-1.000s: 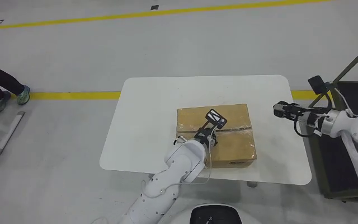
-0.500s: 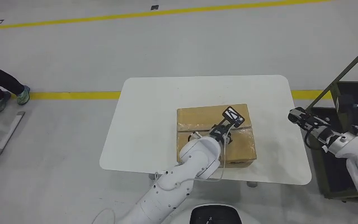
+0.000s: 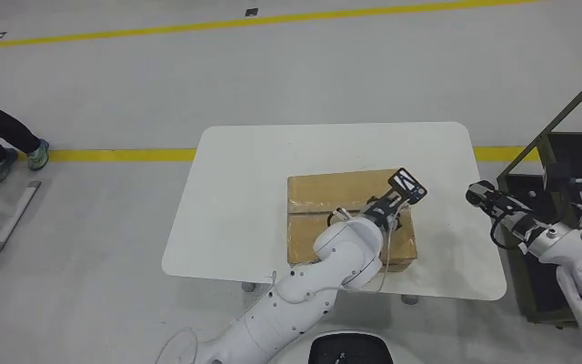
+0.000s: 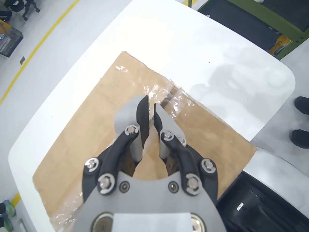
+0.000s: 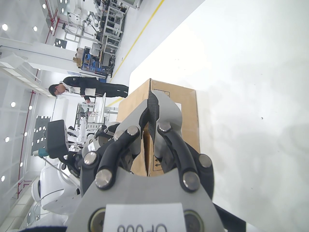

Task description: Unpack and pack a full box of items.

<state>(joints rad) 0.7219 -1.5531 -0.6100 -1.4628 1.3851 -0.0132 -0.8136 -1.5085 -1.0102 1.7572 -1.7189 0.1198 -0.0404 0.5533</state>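
A brown cardboard box (image 3: 336, 191) stands on the white table (image 3: 255, 200), right of the middle. Its top seam carries crinkled clear tape (image 4: 159, 92). My left gripper (image 3: 380, 206) is low over the box top (image 4: 96, 121), near the right end of the seam. Its fingers (image 4: 142, 112) are slightly apart, with no tape between them. My right gripper (image 3: 477, 193) hangs over the table's right edge, shut and holding nothing. From there it faces the box's end wall (image 5: 183, 112) across the bare table (image 5: 241, 73).
A green-framed cart (image 3: 555, 227) with a dark shelf stands just right of the table, close to my right arm, and its frame (image 4: 241, 8) lies past the table's corner. The table's left half is free.
My left gripper has slid to the right along the box's top seam, from the middle to the right end. My right arm has drawn back to the right, to the table's edge.
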